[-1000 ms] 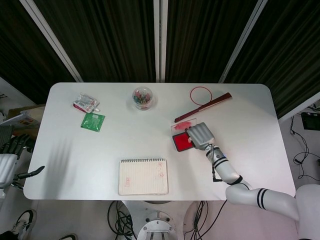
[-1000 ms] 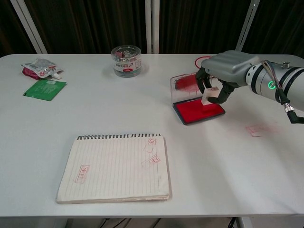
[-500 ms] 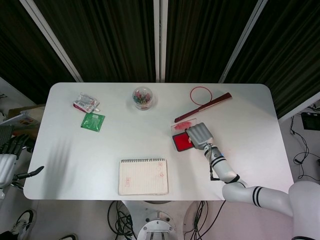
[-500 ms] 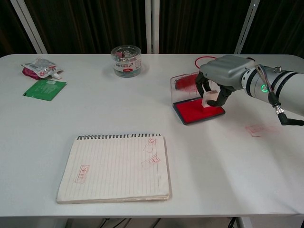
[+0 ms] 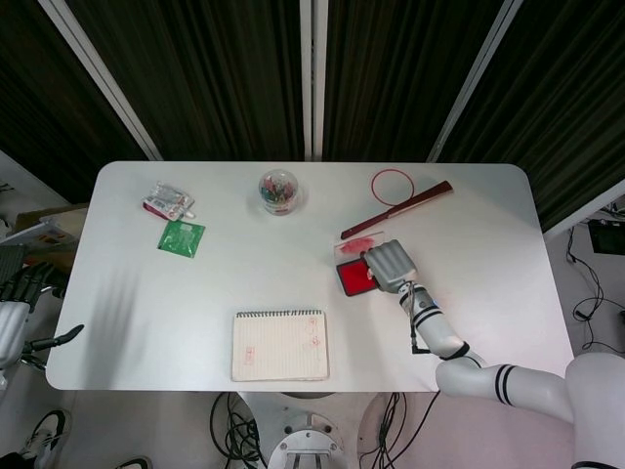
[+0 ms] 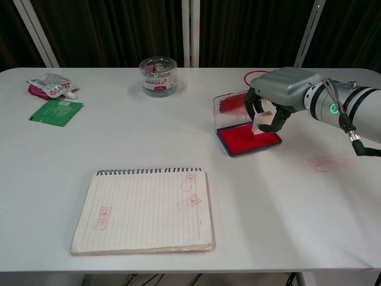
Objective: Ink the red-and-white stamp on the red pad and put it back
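Observation:
My right hand hovers over the red ink pad at the table's right middle. It grips the pale stamp from the right, the stamp's foot touching or just above the red surface. The pad's clear lid stands open behind it. My left hand hangs off the table's left edge in the head view, holding nothing, its fingers hard to make out.
A spiral notebook with red stamp marks lies at the front centre. A clear jar stands at the back; a green packet and a wrapped pack lie at the back left. A red band and dark stick lie behind the pad.
My right hand shifted slightly over the pad, moving a little left and then back, with the stamp staying in its grip.

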Controlling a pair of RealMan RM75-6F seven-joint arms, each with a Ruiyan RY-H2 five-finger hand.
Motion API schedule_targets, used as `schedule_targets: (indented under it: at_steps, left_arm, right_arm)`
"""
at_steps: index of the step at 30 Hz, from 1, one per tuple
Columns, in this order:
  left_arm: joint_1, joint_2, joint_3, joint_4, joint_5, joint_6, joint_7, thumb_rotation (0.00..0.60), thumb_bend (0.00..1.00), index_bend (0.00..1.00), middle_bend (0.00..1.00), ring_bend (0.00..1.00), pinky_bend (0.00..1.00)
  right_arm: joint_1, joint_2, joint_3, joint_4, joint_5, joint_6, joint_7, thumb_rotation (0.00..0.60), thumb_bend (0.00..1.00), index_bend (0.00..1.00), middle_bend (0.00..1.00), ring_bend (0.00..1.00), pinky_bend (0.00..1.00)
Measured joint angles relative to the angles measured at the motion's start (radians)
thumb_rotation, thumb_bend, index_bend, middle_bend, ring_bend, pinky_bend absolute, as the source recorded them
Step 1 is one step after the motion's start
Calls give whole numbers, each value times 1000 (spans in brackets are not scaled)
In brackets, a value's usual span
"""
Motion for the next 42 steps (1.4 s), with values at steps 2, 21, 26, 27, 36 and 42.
schedule_targets:
  at_steps: [2, 21, 26, 27, 36, 42]
  left_arm:
    - [0, -1, 1, -2, 1, -1, 2, 262, 90, 23, 76, 79, 194]
    - [-5, 1, 3, -39, 19, 8, 40, 262, 90, 23, 76, 79, 193]
    - [-7, 0, 4, -44, 25, 13, 47, 263, 90, 23, 76, 79, 194]
    - [-7, -1, 4, -43, 25, 13, 47, 264, 90, 23, 76, 79, 193]
    - [-7, -1, 1, -43, 23, 16, 50, 265, 91, 23, 76, 79, 193]
    - [-7, 0, 2, -41, 22, 13, 47, 266, 90, 23, 77, 79, 194]
  right_arm:
    - [-7, 24, 0, -40, -19, 19, 9, 600, 353, 573, 512, 974, 1000]
    - [-213, 190, -167, -147, -229, 180, 181, 600, 353, 584, 502, 974, 1000]
    - [-251, 167, -180, -65, -278, 201, 256, 600, 353, 582, 497, 974, 1000]
    - [-255, 162, -181, -52, -285, 202, 266, 600, 353, 581, 496, 974, 1000]
    - [-276, 130, -171, 14, -325, 184, 321, 600, 353, 549, 477, 974, 1000]
    - [-282, 127, -161, 21, -332, 170, 318, 600, 353, 531, 465, 974, 1000]
